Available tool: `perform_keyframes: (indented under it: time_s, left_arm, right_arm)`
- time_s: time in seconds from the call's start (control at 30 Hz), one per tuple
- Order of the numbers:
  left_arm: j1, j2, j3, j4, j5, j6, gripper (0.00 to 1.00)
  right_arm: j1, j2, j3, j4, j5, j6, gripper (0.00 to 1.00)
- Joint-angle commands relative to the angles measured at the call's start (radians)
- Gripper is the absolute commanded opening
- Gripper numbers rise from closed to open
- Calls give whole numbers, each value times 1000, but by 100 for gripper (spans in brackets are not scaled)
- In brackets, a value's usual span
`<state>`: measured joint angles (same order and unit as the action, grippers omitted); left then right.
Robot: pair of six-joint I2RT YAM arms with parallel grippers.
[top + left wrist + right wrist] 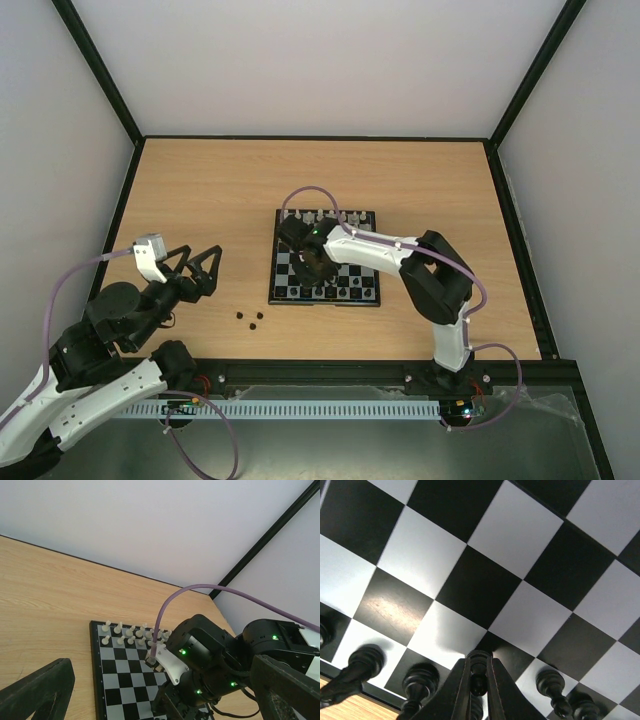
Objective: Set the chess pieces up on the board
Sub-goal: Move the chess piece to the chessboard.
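The board (290,250) lies mid-table, with white pieces along its far rows and several black chess pieces (345,290) on its near rows. Three more black pieces (252,319) lie loose on the table left of the board. My right gripper (317,272) is low over the board's near-left part. In the right wrist view it (479,667) is shut on a black piece (479,659), held upright just above or on a dark square near the front rows. My left gripper (203,254) is open and empty, above the table left of the board.
In the left wrist view the board (112,677) shows with white pieces (130,632) on its far rows, and the right arm (210,660) covers its right part. Black pieces (365,662) stand close on both sides of the held one. Black frame rails edge the table.
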<state>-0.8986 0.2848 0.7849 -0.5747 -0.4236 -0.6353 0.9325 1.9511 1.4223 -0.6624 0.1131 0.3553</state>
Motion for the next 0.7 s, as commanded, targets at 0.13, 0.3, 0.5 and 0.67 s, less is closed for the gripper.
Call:
perform_keyframes:
  time_s: [0.13,0.3,0.5,0.67]
  left_arm:
    - [-5,4,8,3,-11,5,99]
    - [-6,5,9,3,-10,5,99]
    - [-5,7,10,3,-12,5,99]
    - [-6,6,8,1,-15,4,99]
  right_arm:
    - [-19,-51,-50,-40,20,13,10]
    - [-20,-56,-59,-36,18,16,10]
    - [-19,-78,-47,-25,11,15,16]
    - [-19,-145,-28,-10,17,15,37]
